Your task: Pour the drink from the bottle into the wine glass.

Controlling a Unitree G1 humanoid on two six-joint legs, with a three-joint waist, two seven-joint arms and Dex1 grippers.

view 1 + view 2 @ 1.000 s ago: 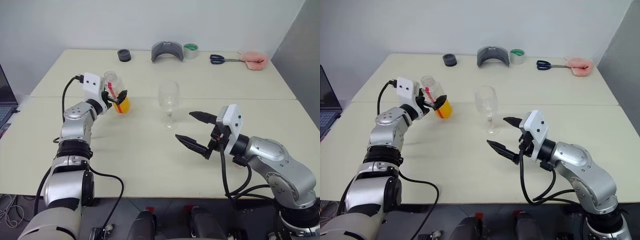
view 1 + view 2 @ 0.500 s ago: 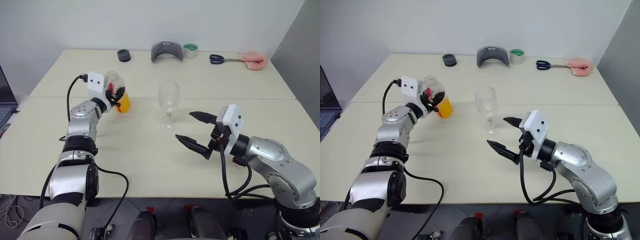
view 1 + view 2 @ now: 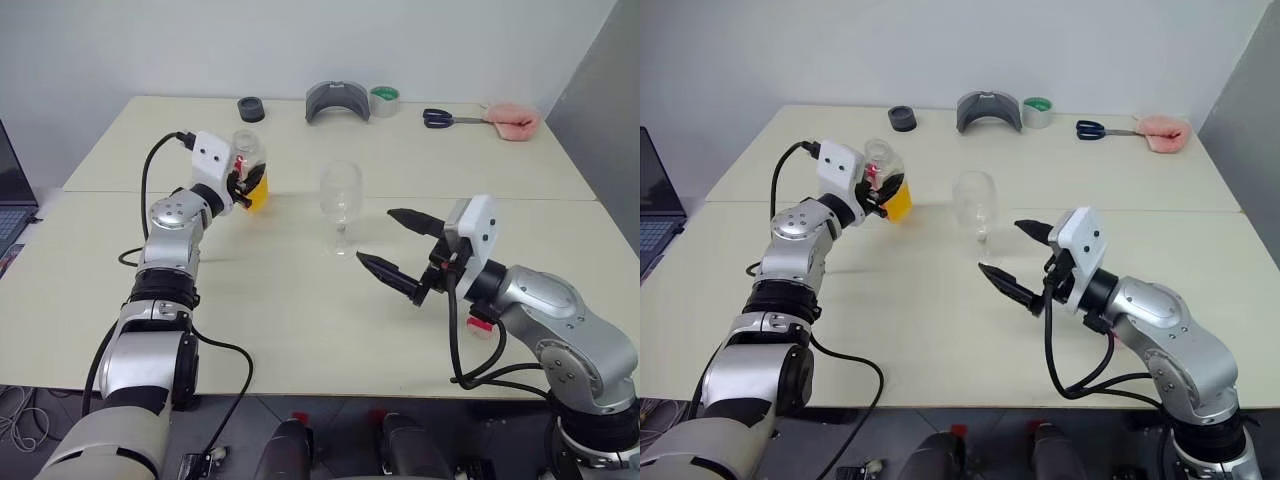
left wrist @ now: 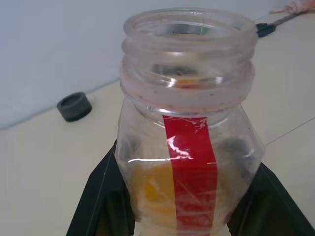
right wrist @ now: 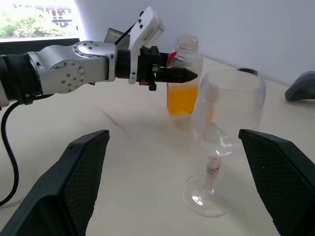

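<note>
The left gripper point(image 3: 243, 181) holds the light, slippery bottle point(image 4: 188, 137) at mid-body, while the fragile glass point(image 3: 339, 190) stands just beyond the wide-open right gripper point(image 3: 398, 246).

Cream table point(image 3: 300, 330), plain white wall point(image 3: 300, 45)

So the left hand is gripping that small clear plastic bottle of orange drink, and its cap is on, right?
Not quite: the left hand does grip the small clear plastic bottle of orange drink, but the left wrist view shows its mouth open, with no cap.
</note>
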